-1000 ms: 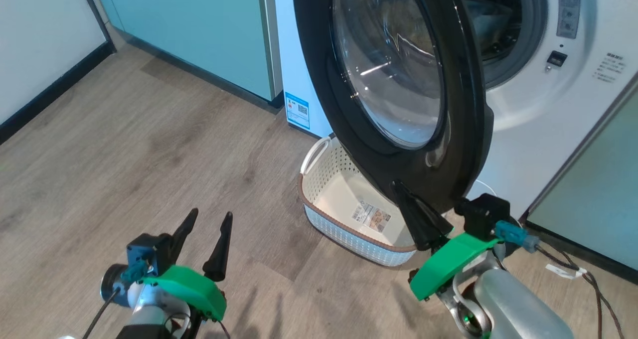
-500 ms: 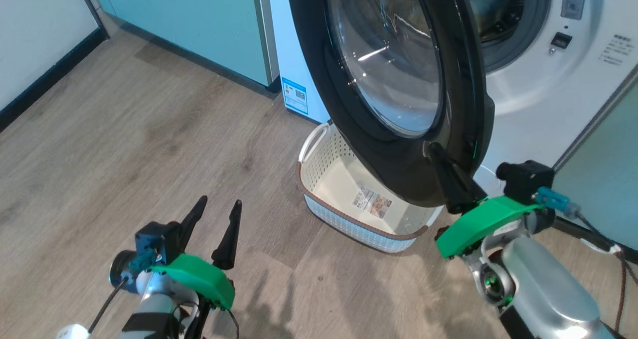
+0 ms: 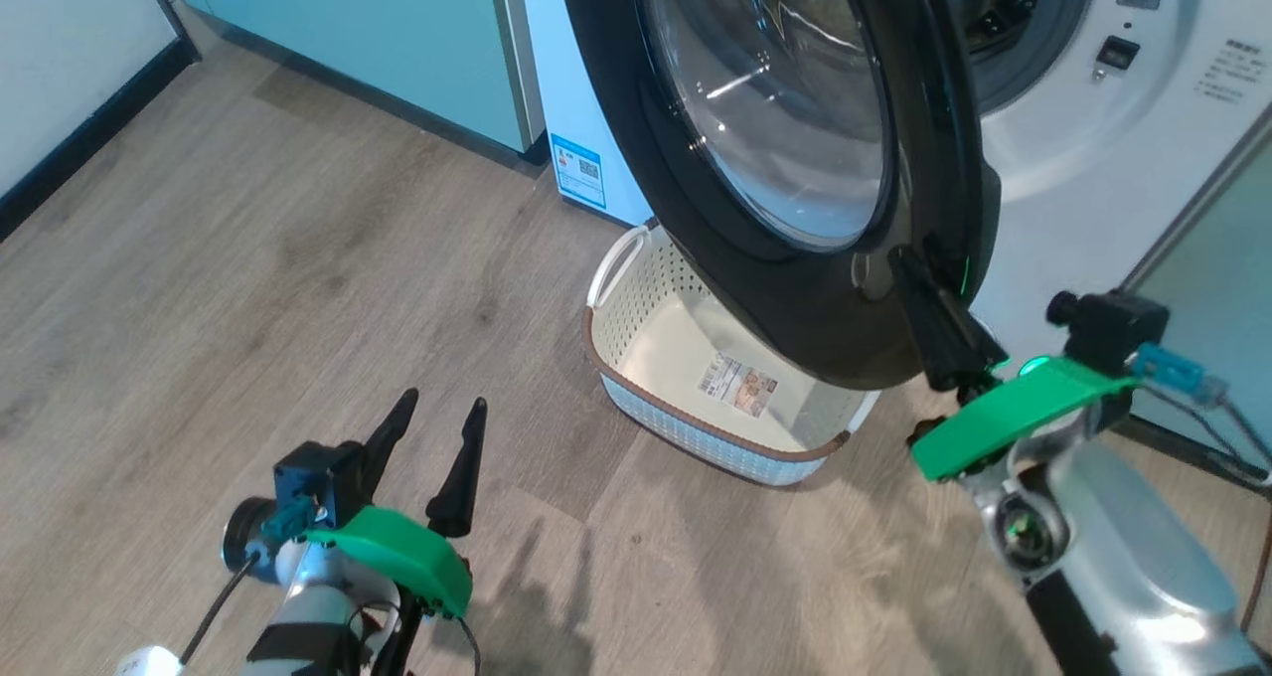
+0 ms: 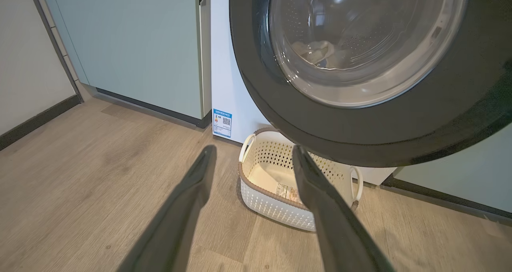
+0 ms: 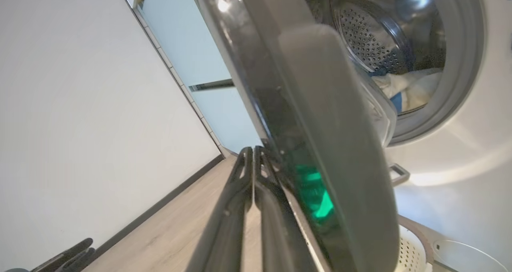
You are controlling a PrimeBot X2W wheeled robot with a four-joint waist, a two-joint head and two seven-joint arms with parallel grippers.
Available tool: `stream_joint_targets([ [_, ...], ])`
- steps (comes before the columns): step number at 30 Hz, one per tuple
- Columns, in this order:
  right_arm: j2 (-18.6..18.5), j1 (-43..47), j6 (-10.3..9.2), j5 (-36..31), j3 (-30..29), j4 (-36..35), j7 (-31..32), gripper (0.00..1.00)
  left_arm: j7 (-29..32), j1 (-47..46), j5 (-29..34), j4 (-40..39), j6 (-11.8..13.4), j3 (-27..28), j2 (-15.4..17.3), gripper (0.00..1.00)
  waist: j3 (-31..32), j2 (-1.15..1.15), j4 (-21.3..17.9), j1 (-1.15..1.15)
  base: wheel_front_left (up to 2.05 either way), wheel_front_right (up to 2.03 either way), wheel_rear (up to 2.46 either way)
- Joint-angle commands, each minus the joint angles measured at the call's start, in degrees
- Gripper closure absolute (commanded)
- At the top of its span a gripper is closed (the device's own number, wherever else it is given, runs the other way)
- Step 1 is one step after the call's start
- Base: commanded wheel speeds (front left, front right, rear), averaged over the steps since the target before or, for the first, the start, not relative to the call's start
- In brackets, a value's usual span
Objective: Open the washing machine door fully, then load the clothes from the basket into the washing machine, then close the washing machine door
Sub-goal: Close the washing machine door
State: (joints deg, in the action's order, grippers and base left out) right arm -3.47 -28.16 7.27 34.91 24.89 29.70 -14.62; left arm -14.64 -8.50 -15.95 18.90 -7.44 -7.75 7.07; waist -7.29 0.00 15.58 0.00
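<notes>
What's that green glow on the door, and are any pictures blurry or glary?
Right wrist view: the green glow is a reflection in the glossy washing machine door; the shut right gripper, close to the lens, looks soft. Head view: bright streaks glare on the door glass. Left wrist view: the left gripper is blurred.

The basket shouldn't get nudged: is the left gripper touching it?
Apart. The head view shows bare floor between the open left gripper and the basket. In the left wrist view one finger merely overlaps it.
</notes>
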Motion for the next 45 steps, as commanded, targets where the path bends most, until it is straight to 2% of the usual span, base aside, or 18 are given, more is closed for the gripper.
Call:
stream_joint_targets([
  [1, 0.59, -3.54, 0.22, 0.6, -0.77, -1.12, -0.38, 1.0, -0.36, -2.81, 0.63, -1.99, -0.04, 1.98, 0.69, 0.0, -0.45, 0.0, -0.28, 0.0, 0.0, 0.0, 0.0],
  [14, 0.59, -9.57, 0.22, -1.63, -7.19, 3.92, -0.38, 1.0, -0.36, -4.3, 0.91, -2.3, -0.04, 1.78, -0.14, 0.0, -4.79, 0.0, -1.46, 0.0, 0.0, 0.0, 0.0],
  [35, 0.59, -28.95, 0.22, -10.02, -21.83, 15.14, -0.38, 1.0, -0.36, -9.24, 1.26, -3.13, -0.04, 2.19, -1.95, 0.0, -13.87, 0.0, -0.24, 0.0, 0.0, 0.0, 0.0],
  [45, 0.59, -34.56, 0.22, -12.39, -28.91, 17.44, -0.38, 1.0, -0.36, -10.95, 1.09, -3.15, -0.04, 2.05, -2.59, 0.0, -16.25, 0.0, 0.14, 0.0, 0.0, 0.0, 0.0],
])
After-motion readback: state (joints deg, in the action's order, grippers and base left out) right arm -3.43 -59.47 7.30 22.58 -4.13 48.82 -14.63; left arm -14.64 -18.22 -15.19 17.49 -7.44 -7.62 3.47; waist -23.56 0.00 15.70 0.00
